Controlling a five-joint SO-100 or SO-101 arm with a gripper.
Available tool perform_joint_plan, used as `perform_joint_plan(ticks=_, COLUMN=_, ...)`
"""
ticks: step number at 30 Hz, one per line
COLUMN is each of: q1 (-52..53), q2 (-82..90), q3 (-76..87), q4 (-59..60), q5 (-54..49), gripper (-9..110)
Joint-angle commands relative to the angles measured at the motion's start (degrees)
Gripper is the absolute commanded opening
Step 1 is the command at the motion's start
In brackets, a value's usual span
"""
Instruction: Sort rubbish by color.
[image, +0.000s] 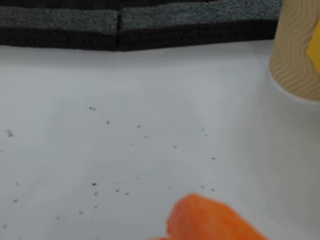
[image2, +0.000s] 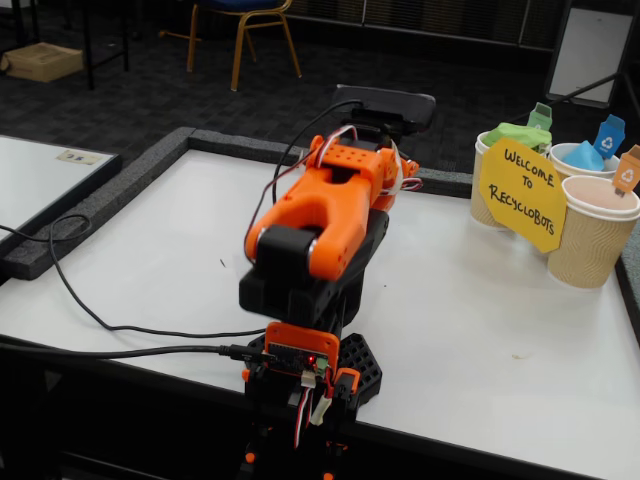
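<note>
Arm folded back mid-table, sorting looks about done.
Green lump (image2: 515, 133) and blue lump (image2: 583, 158) sit in their tagged cups (image2: 583, 245); orange lump not clearly seen. Gripper (image: 212, 222) blurred in wrist view, jaws: cannot tell, hold unclear.

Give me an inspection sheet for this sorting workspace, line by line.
Surface: white tabletop, dark specks in the wrist view, grey foam border.
Job's things: green crumpled lump and blue crumpled lump each sit in one of the ribbed tan paper cups; a blurred orange shape cannot be identified.
Clutter: yellow "Welcome to Recyclobots" sign in front of the cups.
End effector: mostly hidden behind the orange arm; open or shut cannot be told.
Cables: black cable crosses the table to the arm's base.
Surroundings: blue-seated chair, cardboard box on the floor.
</note>
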Motion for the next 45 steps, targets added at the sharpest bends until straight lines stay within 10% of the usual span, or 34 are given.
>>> perform_joint_plan(ticks=1, q1=-1.2, q2=5.9, q3=-0.8, q4=1.1, q5=-3.2, gripper=0)
perform_joint_plan(ticks=45, q1=-3.5, q2=8.3, q3=-3.1, q4=24.3, q5=-20.7, gripper=0)
